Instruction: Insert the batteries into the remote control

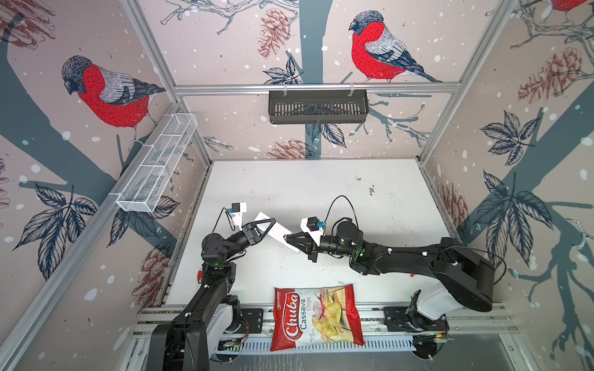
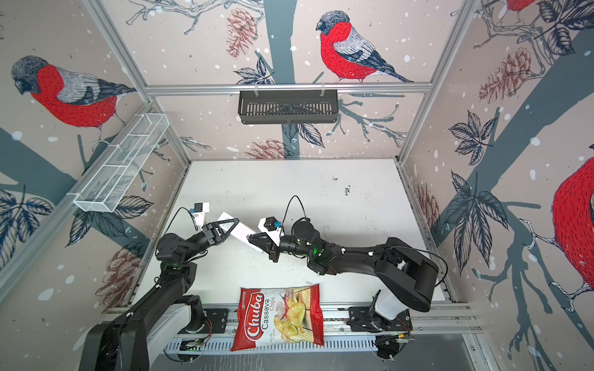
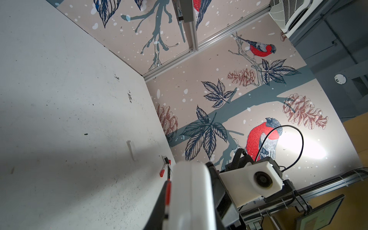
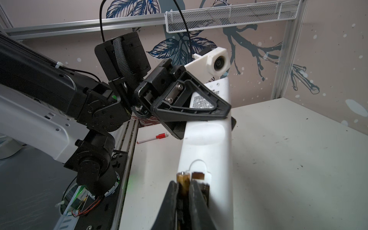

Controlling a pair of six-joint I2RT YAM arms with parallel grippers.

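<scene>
Left hand is clamping the remote control across its far end. Looks like it's holding it lifted off the bench, plain back facing up. Right hand is pinching one battery at the open bay on the remote's near end, gold tip pointing in. I'm not spotting the other battery. A brownish bit is sitting beside the held one in the bay; can't tell if it's a battery or a contact.

My read on doing this step well:
- I'd be lining the battery axis up with the slot and seating one end first.
- Then I'd be rocking the other end down, letting go only once it's seated.
- The left grip is needing to stay rigid against that push.

Room: the hands are working nearly tip to tip, so sideways margin is tight. The bench is lying open toward the back and right. Red-capped markers are lying on the bench near the remote. A chips bag is sitting across the front edge, well apart.
</scene>
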